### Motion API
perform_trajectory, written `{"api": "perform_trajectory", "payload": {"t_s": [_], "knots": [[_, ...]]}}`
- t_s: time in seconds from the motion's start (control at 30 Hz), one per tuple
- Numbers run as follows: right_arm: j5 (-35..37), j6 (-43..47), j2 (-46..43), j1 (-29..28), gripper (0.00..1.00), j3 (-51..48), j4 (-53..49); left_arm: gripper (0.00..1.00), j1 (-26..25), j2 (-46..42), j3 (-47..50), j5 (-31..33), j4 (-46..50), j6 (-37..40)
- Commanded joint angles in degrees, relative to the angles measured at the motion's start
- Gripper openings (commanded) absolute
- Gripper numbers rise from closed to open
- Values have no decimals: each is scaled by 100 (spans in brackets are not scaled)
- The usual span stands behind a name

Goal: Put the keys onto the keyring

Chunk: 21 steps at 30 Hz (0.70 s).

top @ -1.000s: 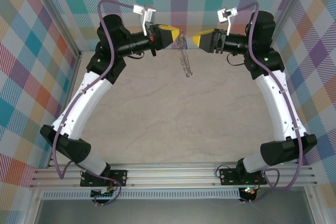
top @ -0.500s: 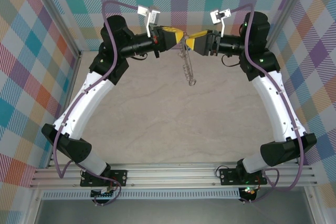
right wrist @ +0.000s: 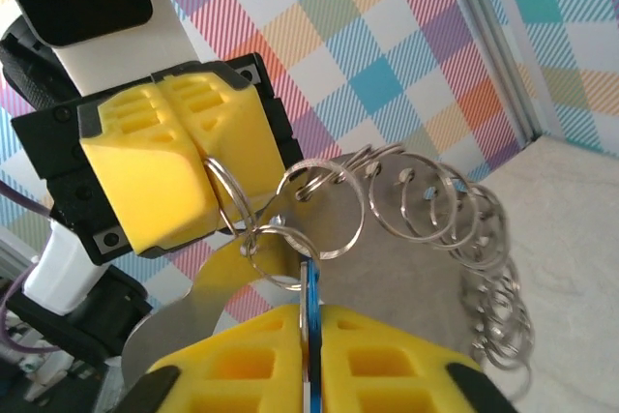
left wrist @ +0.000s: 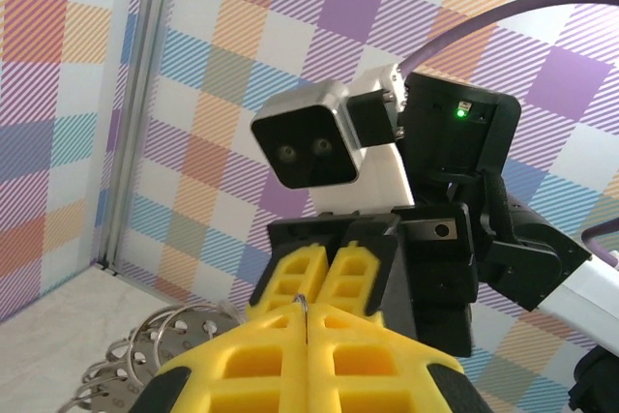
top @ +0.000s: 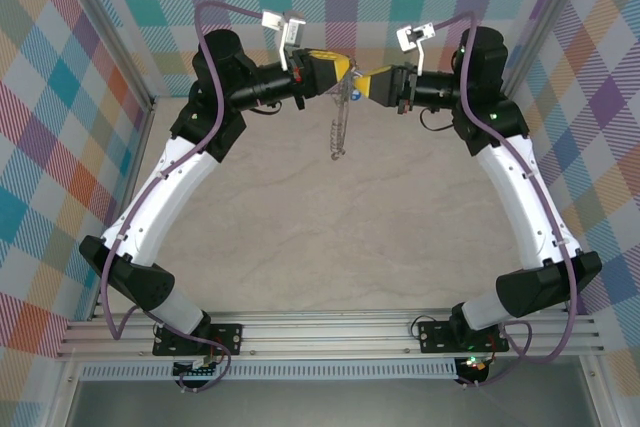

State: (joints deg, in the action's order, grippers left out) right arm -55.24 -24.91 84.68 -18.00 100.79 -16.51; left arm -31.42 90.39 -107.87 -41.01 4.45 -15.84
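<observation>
Mid-threading: gripped keyring [top: 339,127], hanging above table [top: 300,247], far middle, in tight-closed left gripper [right wrist: 205,173]; pinched apparently the blue key [right wrist: 309,287] in right gripper [right wrist: 309,321] at a small loop [right wrist: 276,239]. Called next for easing it on.

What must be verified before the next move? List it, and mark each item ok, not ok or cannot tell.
1. Left hand shut on the keyring: ok, it pinches the wire.
2. Right hand shut on the key: ok, the blue edge shows in its grip.
3. Key brought up to a small loop: ok, its upper end meets one beside the left hand.
4. Key already threaded through that loop: cannot tell.
5. Keyring clear of the table: ok, it hangs below the two hands.
6. The two hands apart: cannot tell, their tips are very close.
</observation>
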Motion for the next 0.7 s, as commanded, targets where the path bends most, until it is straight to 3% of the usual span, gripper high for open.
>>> {"api": "perform_trajectory", "payload": {"t_s": [0.0,0.4,0.67], "knots": [[-145,54,-214,-37,0,-64,99,0,-40,-169,-120,10,-303,2],[-451,308,100,-482,0,342,-397,0,-38,-153,-78,-3,-366,26],[-217,477,57,-494,0,347,-581,0,-39,-162,2,-11,-436,12]]}}
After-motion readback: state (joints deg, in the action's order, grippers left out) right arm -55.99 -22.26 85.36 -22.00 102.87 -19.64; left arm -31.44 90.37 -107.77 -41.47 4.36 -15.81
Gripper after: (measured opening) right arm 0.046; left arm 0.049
